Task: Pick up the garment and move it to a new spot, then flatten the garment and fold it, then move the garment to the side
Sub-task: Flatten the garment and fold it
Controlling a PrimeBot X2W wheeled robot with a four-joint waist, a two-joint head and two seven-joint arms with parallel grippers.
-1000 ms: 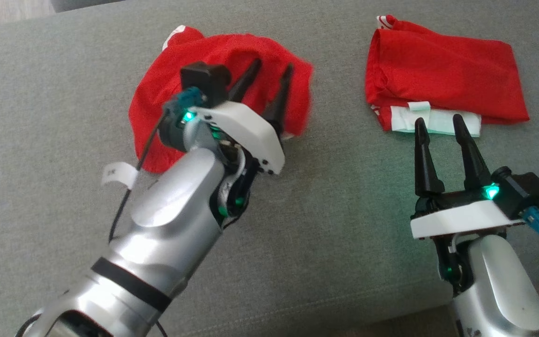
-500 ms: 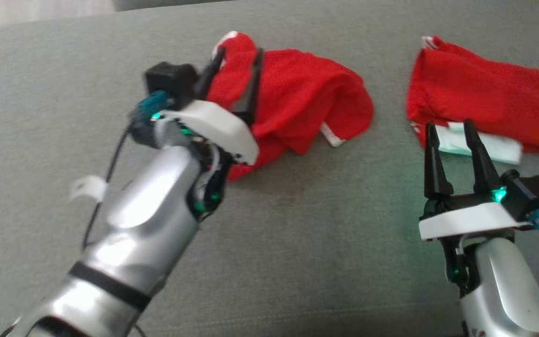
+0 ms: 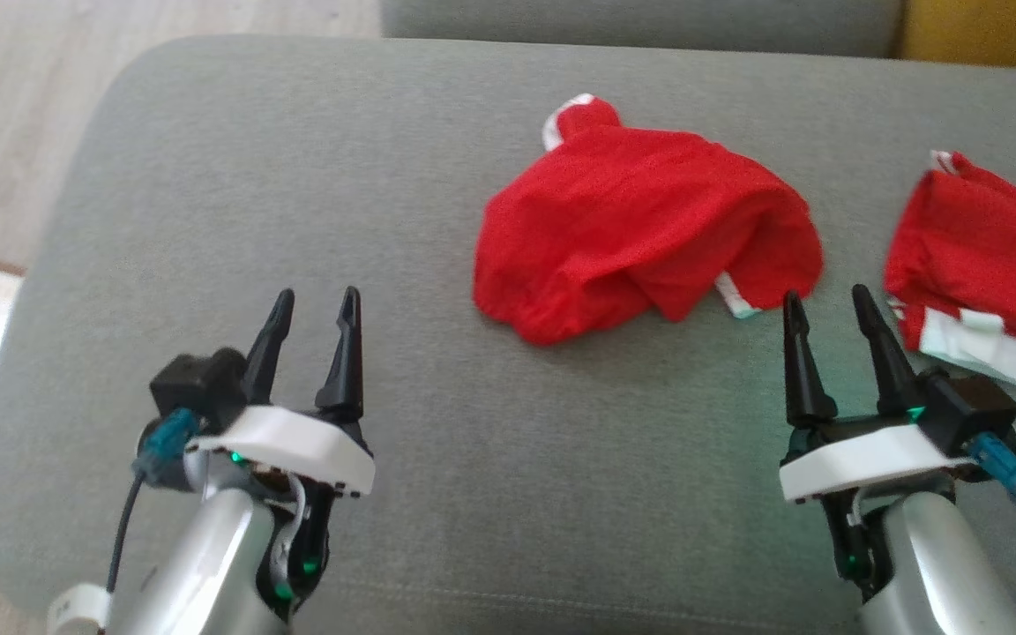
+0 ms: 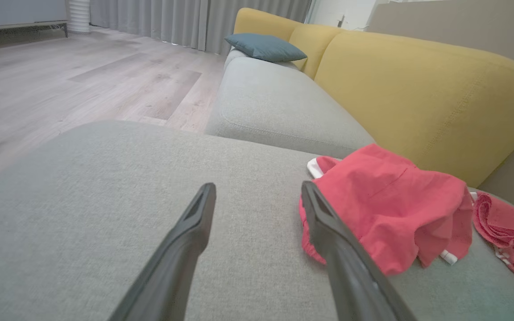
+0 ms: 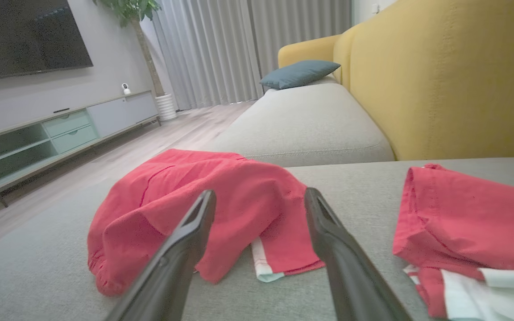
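The garment [image 3: 640,234] is a red piece with white trim, lying crumpled in a heap on the grey seat cushion [image 3: 296,176]. It lies right of the fingers in the left wrist view [image 4: 386,209] and just ahead of them in the right wrist view [image 5: 194,200]. My left gripper [image 3: 316,300] stands open and empty at the lower left, well apart from the heap; its spread fingers frame bare cushion [image 4: 257,187]. Just below the heap's right corner, my right gripper [image 3: 825,296] is open with nothing between its fingers [image 5: 260,192].
A second red garment [image 3: 984,256] with a white band lies folded at the right edge. The yellow sofa back [image 4: 417,84] rises behind the cushion, with a blue pillow [image 4: 266,47] farther along. Wooden floor [image 3: 14,132] lies past the cushion's left edge.
My left gripper has opened, let the red garment drop into a heap, and drawn back to the lower left. The head camera has turned left, shifting the whole picture rightward.
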